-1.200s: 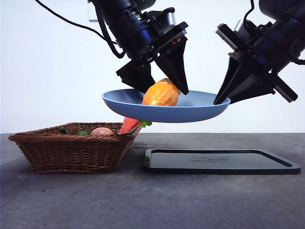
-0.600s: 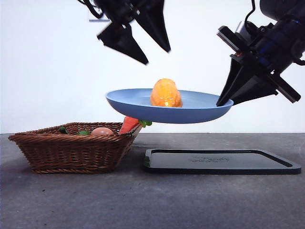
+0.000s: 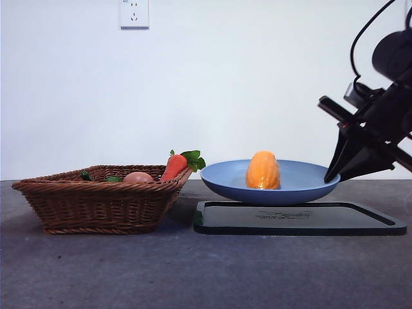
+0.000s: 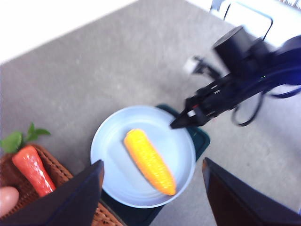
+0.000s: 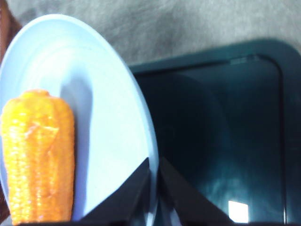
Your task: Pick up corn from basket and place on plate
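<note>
The orange-yellow corn (image 3: 262, 170) lies in the middle of the light-blue plate (image 3: 302, 183). My right gripper (image 3: 336, 175) is shut on the plate's right rim, and the plate is held just above the black tray (image 3: 360, 222). The right wrist view shows the thin jaws pinching the plate (image 5: 106, 117) at its rim, with the corn (image 5: 40, 155) beside them. My left gripper (image 4: 152, 162) hangs open high above the plate (image 4: 113, 155) and the corn (image 4: 149, 161), out of the front view. The wicker basket (image 3: 96, 199) stands left of the plate.
In the basket lie a red-orange carrot (image 3: 175, 166) with green leaves, a peach egg-like ball (image 3: 137, 177) and something green. The carrot (image 4: 33, 169) leans on the basket rim (image 4: 54, 165) close to the plate's left edge. The right arm (image 4: 235, 89) reaches in over the tray (image 5: 221, 132).
The right gripper has lowered the plate with the corn down to just above the black tray and a little to the right. The left gripper has risen out of the front view.
</note>
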You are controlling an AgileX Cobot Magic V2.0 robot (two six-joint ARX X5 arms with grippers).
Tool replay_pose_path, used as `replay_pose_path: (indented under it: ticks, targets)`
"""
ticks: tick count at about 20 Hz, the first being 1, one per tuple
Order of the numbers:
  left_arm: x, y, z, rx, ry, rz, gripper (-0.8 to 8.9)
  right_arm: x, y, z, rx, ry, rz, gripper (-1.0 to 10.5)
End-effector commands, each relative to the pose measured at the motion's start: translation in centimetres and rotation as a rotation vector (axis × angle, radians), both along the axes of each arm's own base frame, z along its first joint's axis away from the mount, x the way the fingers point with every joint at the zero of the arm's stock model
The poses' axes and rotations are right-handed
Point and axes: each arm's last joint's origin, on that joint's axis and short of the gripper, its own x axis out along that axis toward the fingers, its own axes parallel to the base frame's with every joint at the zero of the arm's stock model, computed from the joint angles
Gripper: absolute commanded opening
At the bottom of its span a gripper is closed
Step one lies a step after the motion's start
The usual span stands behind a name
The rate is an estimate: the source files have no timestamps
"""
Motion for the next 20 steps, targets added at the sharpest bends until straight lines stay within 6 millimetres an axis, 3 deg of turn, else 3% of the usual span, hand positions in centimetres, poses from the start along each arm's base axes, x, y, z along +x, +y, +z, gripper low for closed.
replay_pose_path:
  ticks: [1,6,12,18,20]
  targets:
    - [-0.4,0.2,1.1,-0.031,-0.028,0.005,3.42,1.5,0.1,-0.7,0.005,-0.006,0.009,0.0]
    - [-0.7,0.4,1.2,-0.026,-0.016,0.007,3.42,2.2,0.2,-2.4,-0.008,0.034,0.019,0.0]
    - [-0.7,0.4,1.1,-0.023,-0.013,0.006,3.42,2.2,0.2,-2.5,-0.018,0.032,0.034,0.1]
    - [-0.7,0.4,1.1,-0.022,-0.01,0.007,3.42,2.0,0.2,-2.6,-0.025,0.054,0.041,2.0]
    - [-0.7,0.4,1.1,-0.022,-0.011,0.007,3.42,2.0,0.2,-2.6,-0.024,0.054,0.043,2.1]
